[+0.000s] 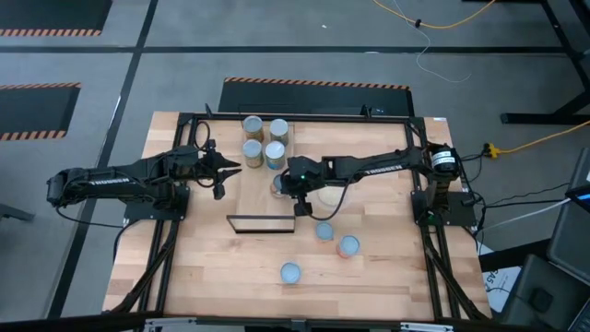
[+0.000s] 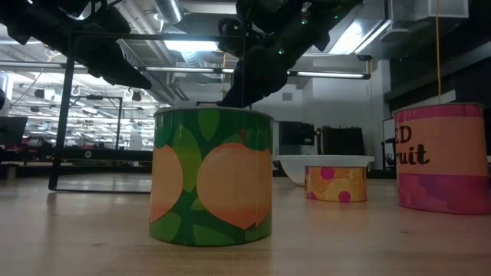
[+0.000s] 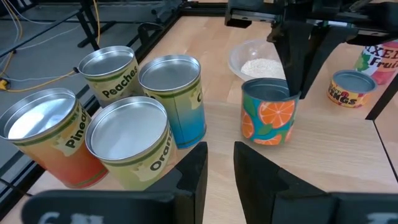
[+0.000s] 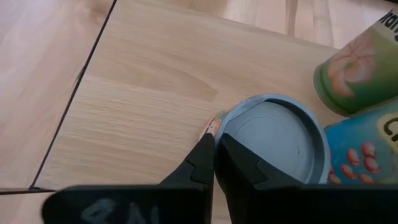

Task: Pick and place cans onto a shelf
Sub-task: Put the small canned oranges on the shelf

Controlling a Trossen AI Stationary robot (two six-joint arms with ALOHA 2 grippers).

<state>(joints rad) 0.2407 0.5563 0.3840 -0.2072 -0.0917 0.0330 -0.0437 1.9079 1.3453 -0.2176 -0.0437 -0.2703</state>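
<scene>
eight cans; right tool nipping one's rim.

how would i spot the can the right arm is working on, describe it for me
Find the cluster of four cans standing on the shelf. Just beside them, towards the clear bowl, one can stands alone under the right gripper. Its label is teal with orange slices; the clustered cans carry pale word labels.

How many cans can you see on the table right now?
8 cans. Four cluster at the far edge, one stands beside them under the right gripper, three sit scattered nearer the front. Arms may hide others.
</scene>
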